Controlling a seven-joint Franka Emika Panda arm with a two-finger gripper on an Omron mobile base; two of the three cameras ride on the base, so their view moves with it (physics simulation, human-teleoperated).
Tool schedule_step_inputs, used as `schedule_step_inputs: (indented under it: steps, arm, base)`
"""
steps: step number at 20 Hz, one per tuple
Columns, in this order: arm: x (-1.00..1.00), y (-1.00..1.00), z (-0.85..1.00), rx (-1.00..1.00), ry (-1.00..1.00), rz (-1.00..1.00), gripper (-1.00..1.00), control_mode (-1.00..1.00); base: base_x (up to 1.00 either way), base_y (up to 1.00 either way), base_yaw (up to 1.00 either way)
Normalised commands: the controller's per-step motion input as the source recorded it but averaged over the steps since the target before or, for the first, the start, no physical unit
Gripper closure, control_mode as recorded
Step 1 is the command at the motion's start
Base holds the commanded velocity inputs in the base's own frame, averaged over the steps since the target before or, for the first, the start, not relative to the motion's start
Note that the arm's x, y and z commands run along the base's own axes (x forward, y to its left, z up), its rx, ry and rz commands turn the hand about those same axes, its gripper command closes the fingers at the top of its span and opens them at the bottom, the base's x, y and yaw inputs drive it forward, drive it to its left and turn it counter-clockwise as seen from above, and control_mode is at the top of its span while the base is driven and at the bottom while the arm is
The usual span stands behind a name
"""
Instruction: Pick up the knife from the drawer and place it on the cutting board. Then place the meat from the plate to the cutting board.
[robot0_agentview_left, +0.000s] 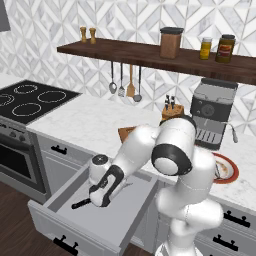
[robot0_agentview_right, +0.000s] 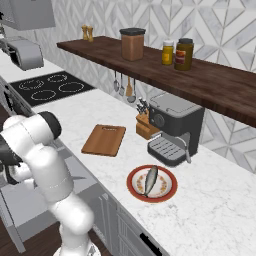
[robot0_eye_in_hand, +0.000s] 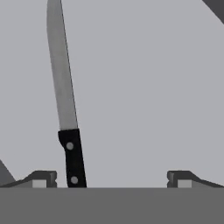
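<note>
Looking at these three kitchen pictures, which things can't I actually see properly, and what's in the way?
- Slim black-handled knife with grey steel blade: the hand view's top edge cuts off the blade's tip; in the left base view the hand covers most of it.
- Round red-rimmed plate and the grey fish-shaped meat: left base view, mostly behind the robot's white arm.
- Flat brown wooden cutting board: left base view, one corner peeks past the arm.
- Wide grey drawer: right base view, largely blocked by the arm.

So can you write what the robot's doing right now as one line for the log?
stage: reaching for knife | tool: open, low inside open grey drawer | black-handled steel knife: flat on drawer floor, ungrasped | brown wooden cutting board: bare | silvery fish: on red-rimmed plate
</note>
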Motion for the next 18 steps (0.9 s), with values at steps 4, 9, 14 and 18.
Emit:
schedule_step_inputs:
  steps: [4,9,14,18]
  arm:
    - [0.31,0.22,-0.21,-0.04,0.03,-0.12,-1.00,-1.00]
    - [0.07,0.37,0.01,0.00,0.00,-0.07,-1.00,-1.00]
    - [0.00,0.29,0.00,-0.04,0.03,-0.12,-1.00,-1.00]
    - [0.00,0.32,0.00,-0.07,0.00,-0.15,-1.00,-1.00]
  base:
    - [0.00,0.00,0.00]
    - [0.00,0.00,0.00]
    - [0.00,0.00,0.00]
    - [0.00,0.00,0.00]
